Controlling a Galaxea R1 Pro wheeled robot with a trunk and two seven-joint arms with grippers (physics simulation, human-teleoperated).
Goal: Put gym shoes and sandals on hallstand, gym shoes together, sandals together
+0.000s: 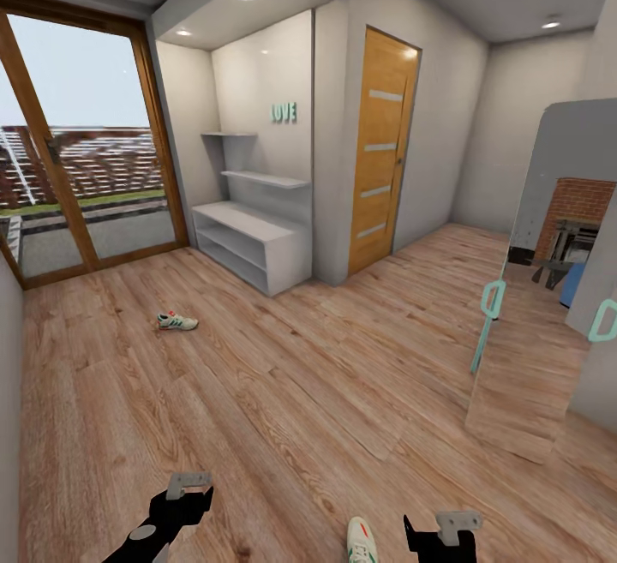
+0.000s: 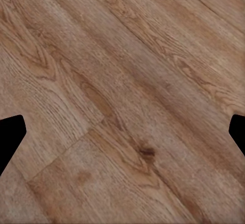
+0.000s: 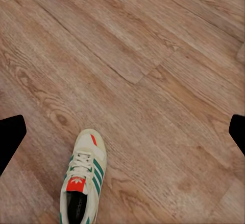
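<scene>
One cream-white gym shoe (image 1: pixel 177 320) with green stripes lies on the wood-plank corridor floor (image 1: pixel 283 392), out in front of the pale grey hallstand (image 1: pixel 248 242). The other gym shoe (image 1: pixel 362 542) lies close by, just left of my right gripper (image 1: pixel 457 527). In the right wrist view this shoe (image 3: pixel 84 180) sits below the right gripper (image 3: pixel 125 134), whose fingers (image 3: pixel 11 132) stand wide apart, open and empty. My left gripper (image 1: pixel 188 486) hangs low over bare floor; in its wrist view the left gripper (image 2: pixel 125 132) is open with nothing in it. The sandals are out of view.
The hallstand stands in a wall niche with two staggered shelves (image 1: pixel 264 177) above it. A wooden door (image 1: pixel 381 152) is to its right, a glass sliding door (image 1: pixel 86 194) to its left. A tall mirror panel (image 1: pixel 540 306) leans at the right.
</scene>
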